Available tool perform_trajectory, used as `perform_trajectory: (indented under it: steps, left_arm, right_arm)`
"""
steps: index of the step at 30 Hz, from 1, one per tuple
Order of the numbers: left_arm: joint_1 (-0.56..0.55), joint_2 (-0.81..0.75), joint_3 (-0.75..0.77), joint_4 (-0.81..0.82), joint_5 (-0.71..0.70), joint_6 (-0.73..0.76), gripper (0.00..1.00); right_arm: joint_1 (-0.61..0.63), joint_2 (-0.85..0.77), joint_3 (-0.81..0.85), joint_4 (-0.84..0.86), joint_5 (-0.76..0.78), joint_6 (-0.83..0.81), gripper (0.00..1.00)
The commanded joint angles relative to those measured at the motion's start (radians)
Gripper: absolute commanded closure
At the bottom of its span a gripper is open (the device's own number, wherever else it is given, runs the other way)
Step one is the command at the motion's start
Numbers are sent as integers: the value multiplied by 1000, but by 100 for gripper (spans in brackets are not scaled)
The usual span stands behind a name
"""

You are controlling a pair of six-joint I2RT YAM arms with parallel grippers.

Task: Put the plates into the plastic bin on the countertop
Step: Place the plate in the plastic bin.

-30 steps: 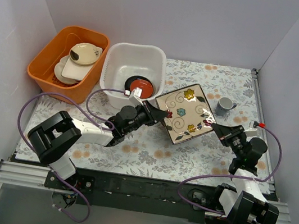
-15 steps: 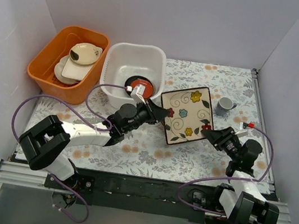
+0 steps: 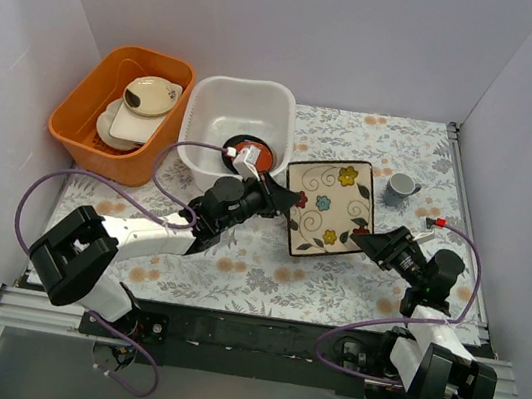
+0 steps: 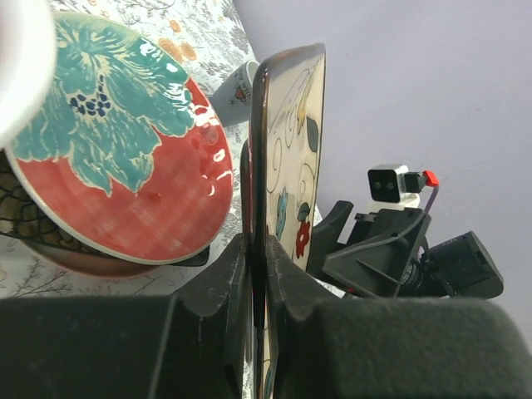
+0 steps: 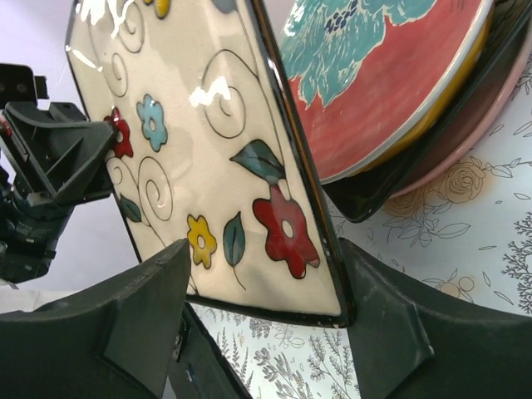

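Note:
The cream square floral plate (image 3: 327, 207) hangs tilted above the countertop (image 3: 257, 259), with my left gripper (image 3: 281, 199) shut on its left edge. In the left wrist view the plate (image 4: 291, 141) stands edge-on between the fingers (image 4: 218, 274). My right gripper (image 3: 369, 241) is open around the plate's lower right corner (image 5: 332, 299), one finger (image 5: 378, 316) close beside it. Below lie a red-and-teal round plate (image 5: 391, 75), a black plate (image 5: 399, 187) and a pink-cream plate (image 5: 465, 141), stacked. The white plastic bin (image 3: 203, 119) holds a small red saucer (image 3: 250, 152) on a dark plate.
An orange tub (image 3: 84, 100) with cream dishes stands left of the bin. A small grey cup (image 3: 402, 186) sits on the countertop behind the right gripper. Purple cables loop over the near part of the countertop. Grey walls close in on three sides.
My right gripper has opened and let go of the floral plate's corner, moving a little left and toward the front. The plate, still in the left gripper, has swung from a diamond angle to squarer.

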Motion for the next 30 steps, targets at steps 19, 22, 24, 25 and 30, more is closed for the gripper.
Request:
perform_trajectory:
  steps: [19,22,24,25,30]
  left_arm:
    - [194,-158,153,66,168,-28,100]
    - [203,-152,183,47,186,-28,100]
    - [211,-154,193,32,191,-25,100]
    - [224,-154,202,26,194,-24,100]
    - [290,-158,236,-16,225,-17,100]
  right_arm:
    - [4,-9,-15,97,-24,18,11]
    - [4,-6,-15,95,-23,16,11]
    - [2,-6,-13,94,-23,15,11]
    - [4,-8,-13,94,-24,12,11]
    - [4,-8,-15,92,-30,7,11]
